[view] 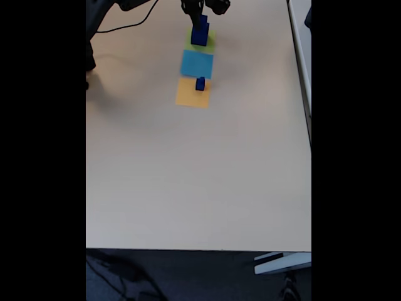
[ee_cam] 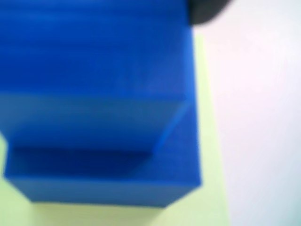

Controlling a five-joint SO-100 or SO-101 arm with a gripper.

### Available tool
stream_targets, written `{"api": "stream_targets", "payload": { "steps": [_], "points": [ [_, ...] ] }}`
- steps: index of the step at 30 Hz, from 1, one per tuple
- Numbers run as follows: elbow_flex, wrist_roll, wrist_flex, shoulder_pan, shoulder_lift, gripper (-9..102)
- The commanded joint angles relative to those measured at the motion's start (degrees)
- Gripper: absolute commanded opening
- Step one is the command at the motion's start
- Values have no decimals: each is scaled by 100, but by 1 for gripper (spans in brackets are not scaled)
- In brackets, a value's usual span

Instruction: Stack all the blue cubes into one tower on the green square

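Fixed view, near to far along the table [view: 188, 175]: a small blue cube [view: 200, 83] stands alone on the orange square [view: 190, 95], toward its 1 o'clock corner. Past it at 12 o'clock lies the light-blue square [view: 197, 63], bare. Farther still, the green square [view: 207, 42] carries a tower of blue cubes [view: 200, 34], a broad one below and a narrower one on top. The gripper [view: 202, 17] sits directly over the tower at the 12 o'clock edge of the frame; too small and dark there to tell whether its fingers are spread or pinched on the top cube. Wrist view: blurred, the stacked cubes [ee_cam: 99, 108] are seen very close, a stepped ledge visible where the upper block sits inset on the lower one [ee_cam: 108, 186]; lime paper shows at 3 and 6 o'clock. Handling judgement: cubes look rigid, light, smooth-faced, probably printed plastic, so somewhat slippery. Best grip on two opposite flat side faces, mid-height, fingers square to the faces. The small remaining cube offers little face area; centre it carefully.
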Motion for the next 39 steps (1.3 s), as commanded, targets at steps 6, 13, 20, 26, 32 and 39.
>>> {"api": "stream_targets", "payload": {
  "steps": [6,13,20,26,32,39],
  "points": [
    [-404,-202,-18,79,483,22],
    [-413,-185,-97,88,545,22],
    [-413,-202,-149,88,633,22],
    [-457,-255,-193,88,659,23],
    [-492,-290,-255,62,668,23],
    [-527,-264,-281,18,686,24]
  ]
}}
